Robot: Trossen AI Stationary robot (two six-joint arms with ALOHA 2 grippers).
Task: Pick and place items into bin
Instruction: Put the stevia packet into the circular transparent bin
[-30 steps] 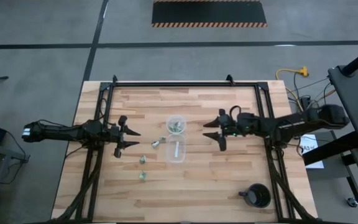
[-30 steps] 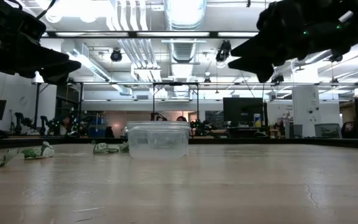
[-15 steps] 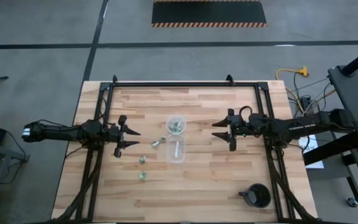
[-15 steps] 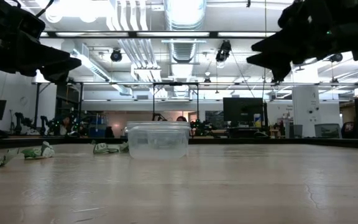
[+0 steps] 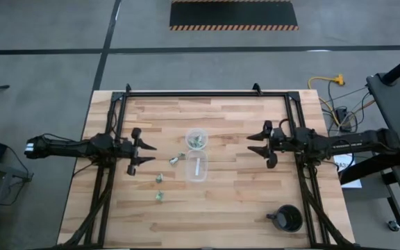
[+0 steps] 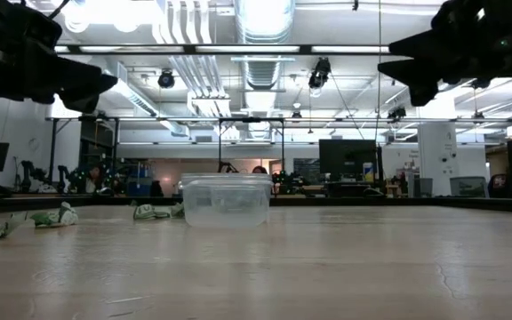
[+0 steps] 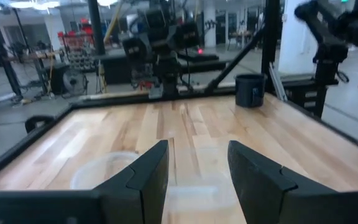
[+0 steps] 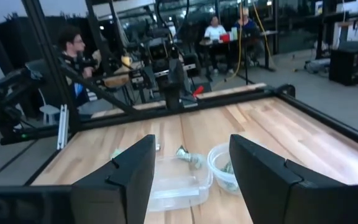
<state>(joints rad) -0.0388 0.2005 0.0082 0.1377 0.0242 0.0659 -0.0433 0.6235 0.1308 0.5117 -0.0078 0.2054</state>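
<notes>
A: Where's the bin [image 5: 196, 139]?

B: Mid-table, a small clear round cup, touching or just beside the far end of the clear box [image 5: 197, 167]. Greenish bits lie inside the bin.

A: And the loose items?

B: All on the left-arm side of the box. One item [image 5: 174, 160] sits just beside the box, a second [image 5: 159, 178] a little farther out, a third [image 5: 160, 196] farthest, toward the near edge. From table height they show as pale green scraps [image 6: 59, 214] left of the box [image 6: 227, 201].

A: What's in the box?

B: A white strip [image 5: 197, 167], lying lengthwise.

A: The grippers?

B: The left gripper [image 5: 147, 153] hangs above the table, well to the left of the box, jaws parted and gripping nothing; its wrist view shows the clear box's edge between the fingers [image 7: 148, 177]. The right gripper [image 5: 254, 145] hangs on the other side of the box, well apart from it, jaws part open and empty; its fingers [image 8: 131, 171] frame the box and bin [image 8: 224, 166].

A: Anything else?

B: A black cup [image 5: 287, 218] stands far from the box, near the table's front right corner. People sit in the room beyond the table.
</notes>
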